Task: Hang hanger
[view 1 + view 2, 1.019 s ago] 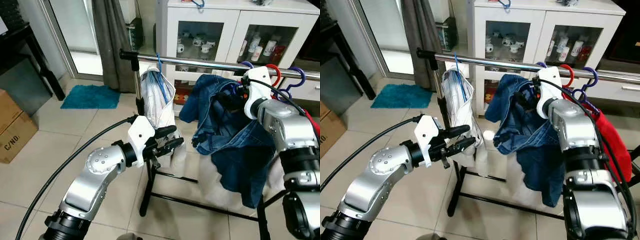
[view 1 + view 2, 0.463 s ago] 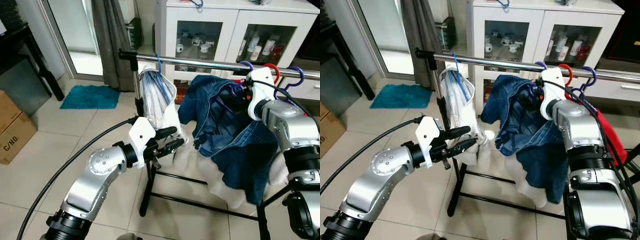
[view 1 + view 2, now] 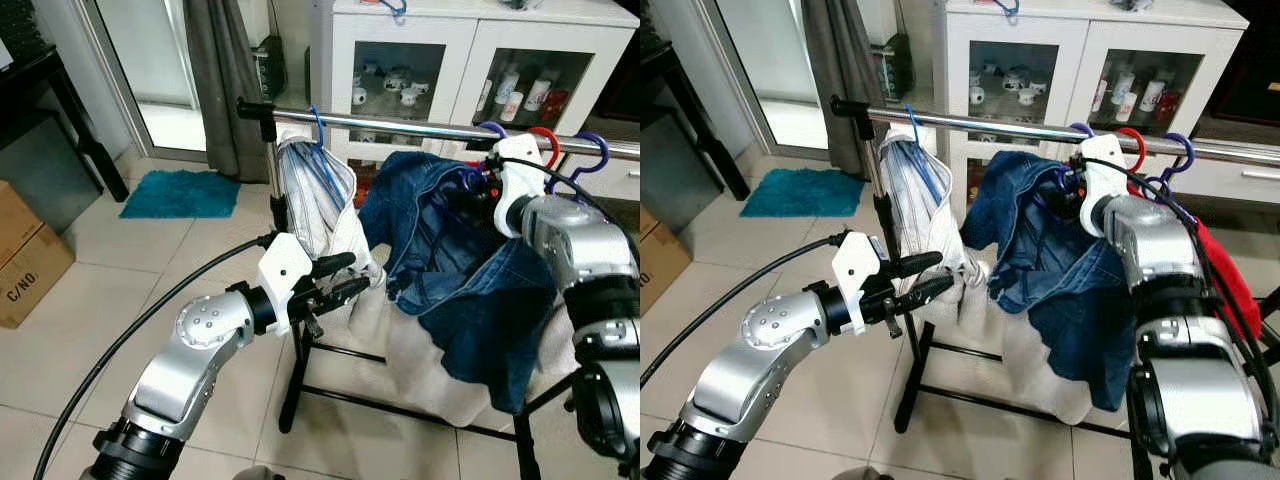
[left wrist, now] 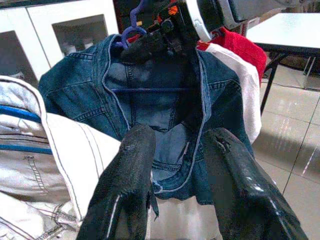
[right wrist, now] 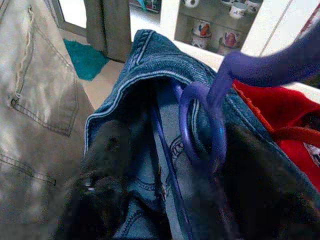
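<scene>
Fingers of the right gripper (image 3: 1068, 193) are buried in the collar of the denim jacket (image 3: 450, 280), open around the purple hanger (image 5: 200, 125) whose neck runs between them in the right wrist view (the black pads sit on either side of the purple loop). That gripper is held up just below the chrome rail (image 3: 400, 127), at about 2 o'clock in the left eye view, and the jacket drapes from there down toward 5 o'clock. The hanger's hook is near the rail, but whether it rests on it cannot be told. Beside it at 3 o'clock hang a red hook (image 3: 545, 140) and another purple hook (image 3: 590, 148). A white garment (image 3: 315, 195) hangs on a blue hanger (image 3: 318, 125) at 12 o'clock. The left gripper (image 3: 345, 278), at centre, has its two fingers (image 4: 125, 185) slightly apart and holding nothing, pointing toward the jacket.
</scene>
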Tool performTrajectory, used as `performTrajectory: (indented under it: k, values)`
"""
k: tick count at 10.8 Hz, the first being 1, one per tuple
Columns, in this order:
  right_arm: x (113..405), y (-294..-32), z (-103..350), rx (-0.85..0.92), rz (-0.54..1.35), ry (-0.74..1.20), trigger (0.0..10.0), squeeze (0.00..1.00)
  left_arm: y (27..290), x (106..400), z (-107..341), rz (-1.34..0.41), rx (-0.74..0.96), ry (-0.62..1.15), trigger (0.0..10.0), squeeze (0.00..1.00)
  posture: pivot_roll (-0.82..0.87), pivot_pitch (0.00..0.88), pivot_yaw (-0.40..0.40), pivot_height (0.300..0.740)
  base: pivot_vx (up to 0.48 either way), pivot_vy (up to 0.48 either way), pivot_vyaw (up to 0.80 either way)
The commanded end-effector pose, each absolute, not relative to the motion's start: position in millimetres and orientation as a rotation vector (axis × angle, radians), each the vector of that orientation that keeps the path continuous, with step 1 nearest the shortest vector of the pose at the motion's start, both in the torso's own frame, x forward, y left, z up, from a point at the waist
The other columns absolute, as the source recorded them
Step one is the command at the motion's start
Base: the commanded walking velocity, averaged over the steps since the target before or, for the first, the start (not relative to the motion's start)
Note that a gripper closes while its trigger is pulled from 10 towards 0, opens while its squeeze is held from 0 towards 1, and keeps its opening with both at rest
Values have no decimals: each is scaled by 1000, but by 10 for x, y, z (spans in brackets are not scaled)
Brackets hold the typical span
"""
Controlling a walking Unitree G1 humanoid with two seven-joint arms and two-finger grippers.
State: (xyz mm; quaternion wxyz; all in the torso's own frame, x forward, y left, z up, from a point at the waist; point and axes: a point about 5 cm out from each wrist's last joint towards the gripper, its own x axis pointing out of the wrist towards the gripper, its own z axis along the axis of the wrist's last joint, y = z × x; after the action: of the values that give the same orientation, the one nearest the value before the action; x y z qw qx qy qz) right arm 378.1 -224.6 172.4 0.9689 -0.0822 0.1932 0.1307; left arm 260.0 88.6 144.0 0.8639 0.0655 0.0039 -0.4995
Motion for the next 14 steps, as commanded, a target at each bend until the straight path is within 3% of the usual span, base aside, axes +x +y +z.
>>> performTrajectory:
  k: [1,13,14]
  values:
    - [3810,-2249,1791,-180,273,373,0,0,882,2613,1433,-1056,156,13,10000,0,-83,0,55,740,0,0,0]
    - [3852,-2253,1831,-174,291,373,0,0,881,2617,1434,-1055,156,11,10000,0,-83,0,53,740,0,0,0]
    - [3828,-2369,1845,-221,321,434,10000,0,865,2596,1413,-1079,171,19,10000,0,-92,0,58,740,0,0,0]
